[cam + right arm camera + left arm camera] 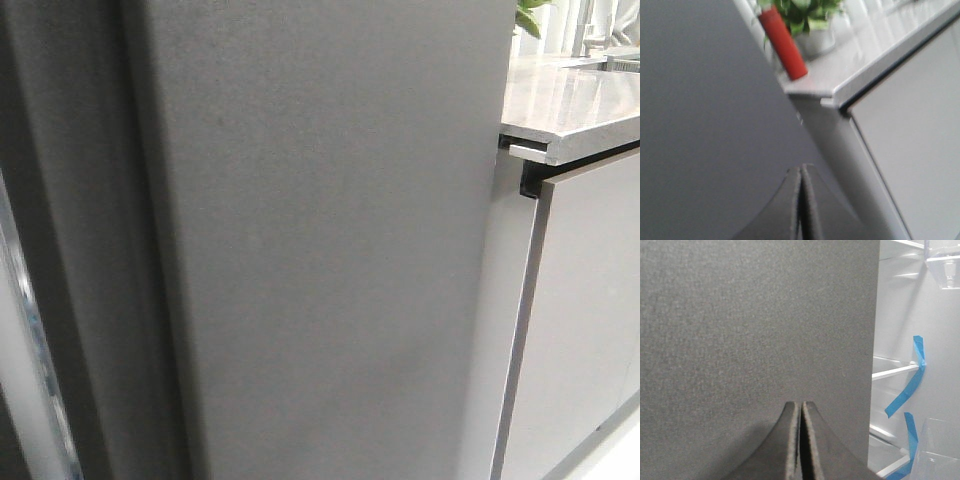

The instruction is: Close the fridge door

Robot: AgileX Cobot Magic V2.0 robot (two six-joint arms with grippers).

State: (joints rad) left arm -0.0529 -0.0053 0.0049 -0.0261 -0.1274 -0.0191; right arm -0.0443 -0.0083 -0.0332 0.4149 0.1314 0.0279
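The fridge door [320,240] is a huge matte dark charcoal panel filling most of the front view. It also fills the left wrist view [750,325] and the near side of the right wrist view [705,125]. My left gripper [800,407] is shut and empty, its tips right at the door's face near the door's free edge. Past that edge the white fridge interior [900,370] shows, so the door stands open. My right gripper [801,170] is shut and empty, close to the door's face. Neither gripper shows in the front view.
Shelves with blue tape strips [912,385] are inside the fridge. A glossy grey stone countertop [570,100] and pale-grey cabinet fronts [590,320] stand to the right of the door. A red cylinder [784,42] and a potted plant [810,20] stand on the countertop.
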